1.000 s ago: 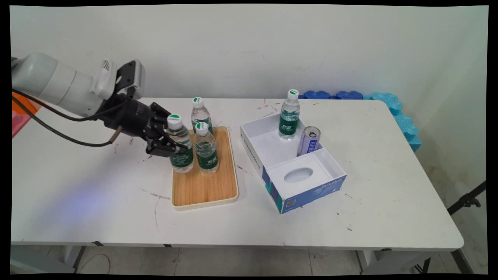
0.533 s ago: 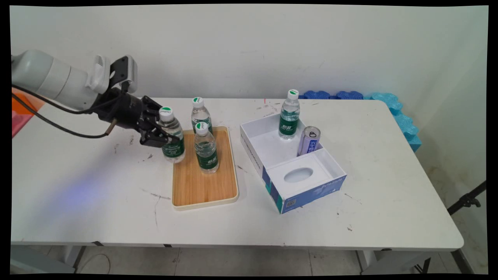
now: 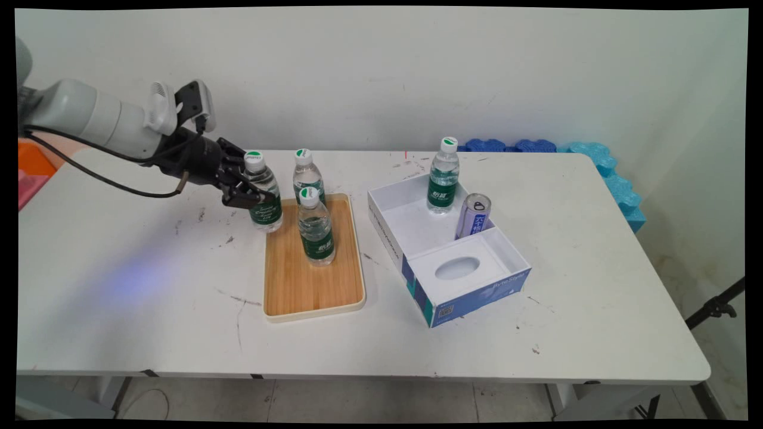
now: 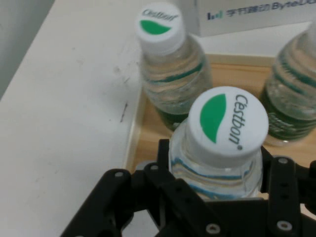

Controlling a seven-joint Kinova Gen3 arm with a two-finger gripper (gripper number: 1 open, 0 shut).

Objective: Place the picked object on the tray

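One water bottle (image 3: 262,192) hangs clamped in the tilted end effector (image 3: 253,193) over the tray's (image 3: 313,286) edge.

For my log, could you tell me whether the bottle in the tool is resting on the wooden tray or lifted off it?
Lifted: the tool holds the bottle, its base hanging above the tray's left rim.

You are looking at a white bench (image 3: 596,286) whose top is scuffed with dark marks and fine scratches, standing against a plain off-white wall (image 3: 381,71). Behind its far right corner you can see blue foam pieces (image 3: 602,158) running down along the right edge. At the left edge of the main view an orange and pink object (image 3: 33,170) shows beside the bench. Below the near edge you see a pale tiled floor (image 3: 369,402) and, at lower right, a black stand leg (image 3: 715,307).
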